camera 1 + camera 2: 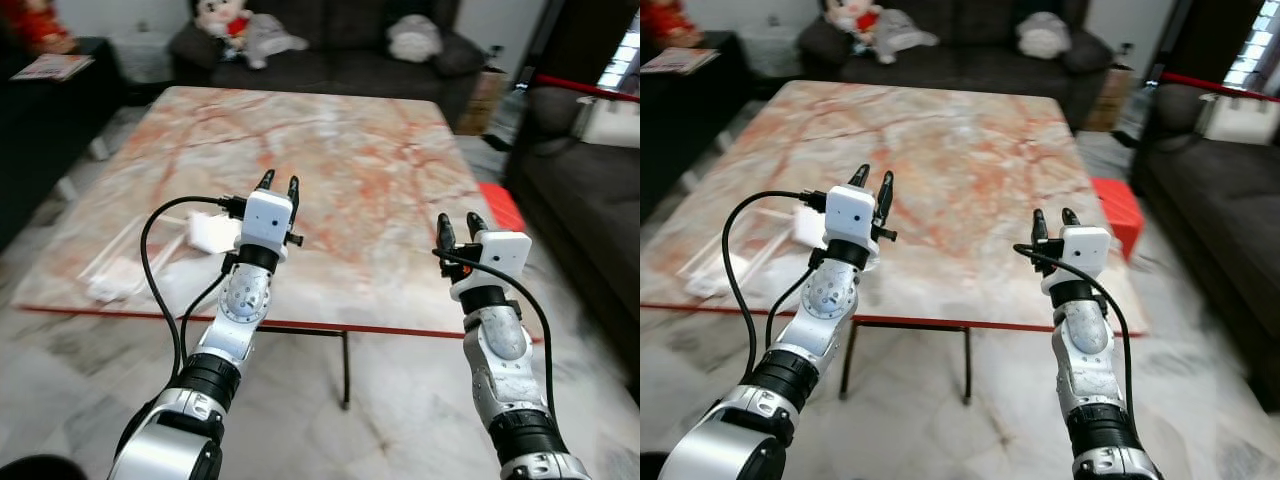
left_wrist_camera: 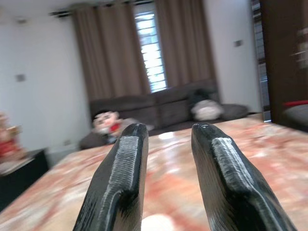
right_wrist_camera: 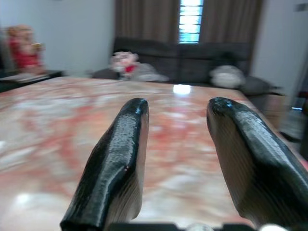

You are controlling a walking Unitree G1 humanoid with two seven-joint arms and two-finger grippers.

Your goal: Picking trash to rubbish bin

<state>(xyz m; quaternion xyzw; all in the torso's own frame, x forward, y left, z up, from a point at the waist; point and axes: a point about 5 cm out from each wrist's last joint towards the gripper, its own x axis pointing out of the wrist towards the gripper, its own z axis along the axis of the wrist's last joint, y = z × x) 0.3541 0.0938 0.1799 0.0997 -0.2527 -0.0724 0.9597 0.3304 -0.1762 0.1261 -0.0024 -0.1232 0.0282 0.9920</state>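
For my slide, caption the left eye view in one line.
Both pincers, left and right, open over a marble table near white trash.

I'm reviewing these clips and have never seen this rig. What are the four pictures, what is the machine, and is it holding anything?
This is a humanoid robot with two silver arms, seen from its own cameras. The two wide pictures come from its head, looking down at a marble-patterned table. The other two come from cameras on its wrists, looking along each hand's two black fingers. The left hand is raised over the table, just beyond a crumpled white piece of trash; more whitish, clear-looking wrapping lies near the table's left edge. The right hand hovers near the front right edge. Both hands are open and empty. A sofa stands behind the table.
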